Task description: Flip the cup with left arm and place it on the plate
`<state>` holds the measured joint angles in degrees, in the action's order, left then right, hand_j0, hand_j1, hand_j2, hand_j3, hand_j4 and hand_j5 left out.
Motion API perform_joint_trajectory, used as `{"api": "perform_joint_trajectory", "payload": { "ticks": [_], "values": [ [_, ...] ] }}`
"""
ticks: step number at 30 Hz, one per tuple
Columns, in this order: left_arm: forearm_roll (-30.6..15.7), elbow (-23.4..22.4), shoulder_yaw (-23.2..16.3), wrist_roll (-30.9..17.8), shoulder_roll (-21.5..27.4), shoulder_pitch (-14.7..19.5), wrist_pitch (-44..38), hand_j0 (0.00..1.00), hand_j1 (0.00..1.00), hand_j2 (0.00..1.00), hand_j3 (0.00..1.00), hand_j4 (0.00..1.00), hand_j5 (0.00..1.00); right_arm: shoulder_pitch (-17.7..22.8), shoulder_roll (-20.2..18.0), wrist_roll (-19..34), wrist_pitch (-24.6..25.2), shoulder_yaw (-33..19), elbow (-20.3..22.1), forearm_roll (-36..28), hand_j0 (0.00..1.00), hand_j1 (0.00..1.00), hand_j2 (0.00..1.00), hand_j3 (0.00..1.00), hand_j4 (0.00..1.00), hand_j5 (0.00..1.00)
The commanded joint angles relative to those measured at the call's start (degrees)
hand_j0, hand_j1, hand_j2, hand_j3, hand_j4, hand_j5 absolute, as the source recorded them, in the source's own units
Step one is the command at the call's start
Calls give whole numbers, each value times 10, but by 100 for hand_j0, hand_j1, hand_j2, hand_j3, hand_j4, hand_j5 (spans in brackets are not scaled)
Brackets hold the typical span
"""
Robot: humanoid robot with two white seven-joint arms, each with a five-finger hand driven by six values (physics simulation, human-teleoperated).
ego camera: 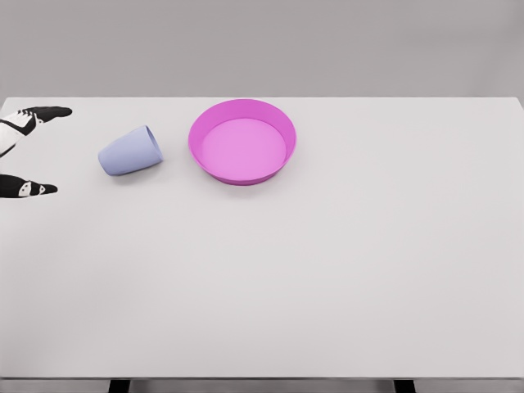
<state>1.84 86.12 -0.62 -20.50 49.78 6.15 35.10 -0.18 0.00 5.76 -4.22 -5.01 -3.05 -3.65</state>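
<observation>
Since cup lies on side beside plate, my left hand waits spread wide, empty, to straddle it.

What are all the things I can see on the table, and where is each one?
cup: one, pale blue-lilac, lying on its side on the left part of the table, just left of the plate and apart from it.
plate: one, pink with a raised rim, upper middle of the table, nothing in it.
table: one, white, fills most of the view.
left hand: one, white with black fingers, at the left edge, spread open and holding nothing, apart from the cup.
right hand: not in view.
</observation>
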Motion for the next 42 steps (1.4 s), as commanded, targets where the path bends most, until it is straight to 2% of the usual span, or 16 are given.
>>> {"api": "perform_joint_trajectory", "payload": {
  "ticks": [1, 3, 7, 11, 16, 19, 21, 23, 27, 30, 32, 34, 37, 38, 41, 42],
  "values": [
    [-3, 1, 0, 0, 1, 0, -1, 100, 100, 100, 100, 100, 100, 0, 0, -2, 0, 0, 2, 1, 100, 100, 100, 100, 100, 100],
    [-2, 1, 0, 0, 1, -1, -1, 100, 100, 100, 100, 100, 100, 1, 0, -2, 1, 2, 0, 1, 100, 100, 100, 100, 100, 100],
    [50, -6, 4, -1, -11, 1, -1, 100, 100, 100, 100, 100, 100, 0, 0, -2, 1, 1, 0, 1, 100, 100, 100, 100, 100, 100],
    [53, -6, 3, -1, -11, 0, -1, 100, 100, 100, 100, 100, 100, 0, 0, -2, 0, 0, 1, 1, 100, 100, 100, 100, 100, 100],
    [94, -4, 0, -6, -29, 1, -1, 100, 100, 100, 100, 100, 100, 0, 0, -2, 0, 0, 1, 1, 100, 100, 100, 100, 100, 100],
    [95, -5, 1, -21, -27, 9, -1, 100, 100, 100, 100, 100, 100, 0, 0, -2, 0, 0, 1, 1, 100, 100, 100, 100, 100, 100],
    [92, -3, 18, -21, -23, 17, -1, 100, 100, 100, 100, 100, 100, 0, 0, -2, 0, 0, 1, 1, 100, 100, 100, 100, 100, 100],
    [92, -1, 55, -22, -14, 14, -1, 100, 100, 100, 100, 100, 100, 0, 0, -2, 0, 0, 0, 1, 100, 100, 100, 100, 100, 100],
    [93, 0, 54, -27, -18, 7, -1, 100, 100, 100, 100, 100, 100, 0, 0, -2, 0, 0, 1, 1, 100, 100, 100, 100, 100, 100],
    [91, 0, 57, -55, -24, 8, -1, 100, 100, 100, 100, 100, 100, 0, 0, -2, 0, 0, 0, 1, 100, 100, 100, 100, 100, 100],
    [79, 0, 57, -80, -27, 9, -1, 100, 100, 100, 100, 100, 100, 0, 0, -2, 0, 0, 1, 1, 100, 100, 100, 100, 100, 100],
    [30, 2, 57, -141, -35, 9, -1, 100, 100, 100, 100, 100, 100, 0, 0, -2, 0, 0, 0, 1, 100, 100, 100, 100, 100, 100],
    [-5, 16, 75, -145, -100, 11, -1, 100, 100, 100, 100, 100, 100, 0, 0, -2, 0, 0, 1, 1, 100, 100, 100, 100, 100, 100],
    [-4, 16, 72, -145, -95, 13, -1, 100, 100, 100, 100, 100, 100, 0, 0, -2, 1, 0, 1, 1, 100, 100, 100, 100, 100, 100],
    [-5, 33, 55, -145, -4, 13, -1, 100, 100, 100, 100, 100, 100, 0, 0, -2, 0, 0, 1, 1, 100, 100, 100, 100, 100, 100],
    [-7, 45, 46, -145, 5, 15, -1, 100, 100, 100, 100, 100, 100, 0, 0, -2, 0, 0, 0, 1, 100, 100, 100, 100, 100, 100]
  ]
}}
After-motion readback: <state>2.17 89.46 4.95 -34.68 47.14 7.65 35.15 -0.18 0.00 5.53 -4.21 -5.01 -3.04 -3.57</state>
